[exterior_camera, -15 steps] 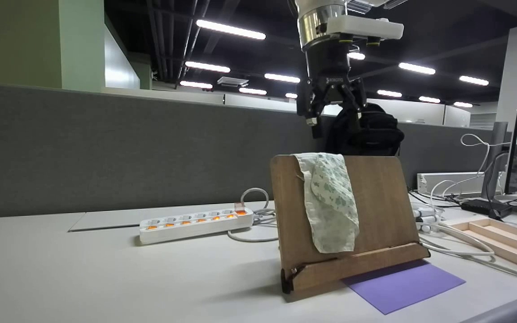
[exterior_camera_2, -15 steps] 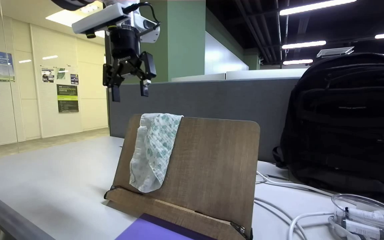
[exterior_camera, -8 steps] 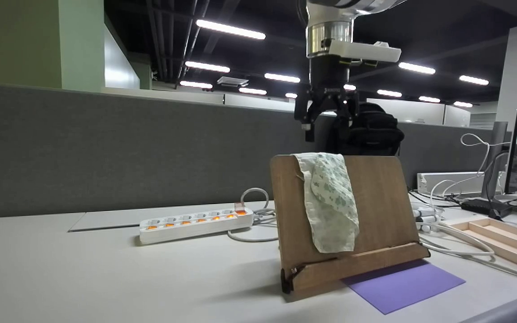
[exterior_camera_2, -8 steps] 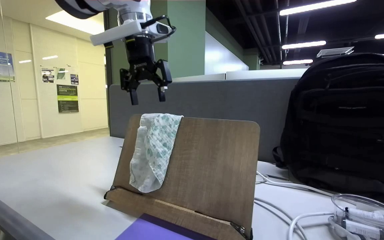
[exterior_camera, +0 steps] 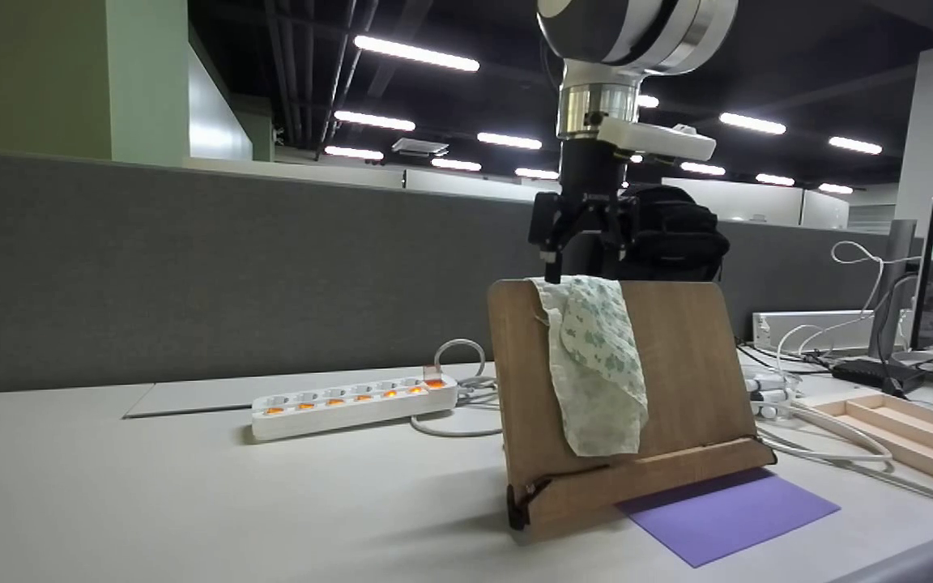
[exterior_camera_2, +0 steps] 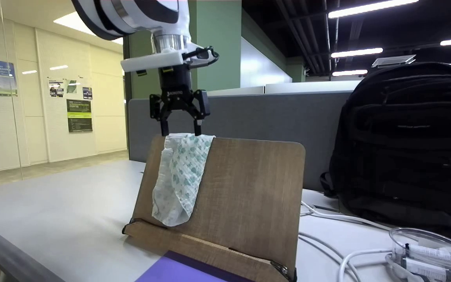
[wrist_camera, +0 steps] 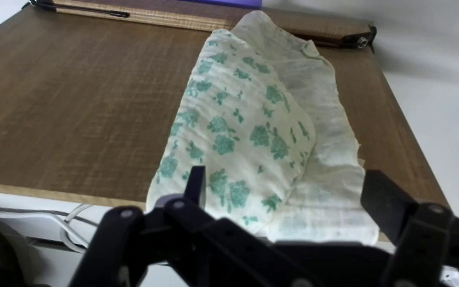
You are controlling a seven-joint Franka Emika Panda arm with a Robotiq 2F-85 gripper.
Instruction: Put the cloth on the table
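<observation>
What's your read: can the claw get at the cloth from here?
Probably yes: the claw hangs open at the top of the cloth, draped over the stand, with nothing visible in between. The stand's edge might limit how low it goes; whether they touch, I can't tell.

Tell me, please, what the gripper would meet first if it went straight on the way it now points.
Most likely the cloth, where it drapes over the top edge of the wooden stand: the gripper points down there, jaws open, though depth is unclear.
</observation>
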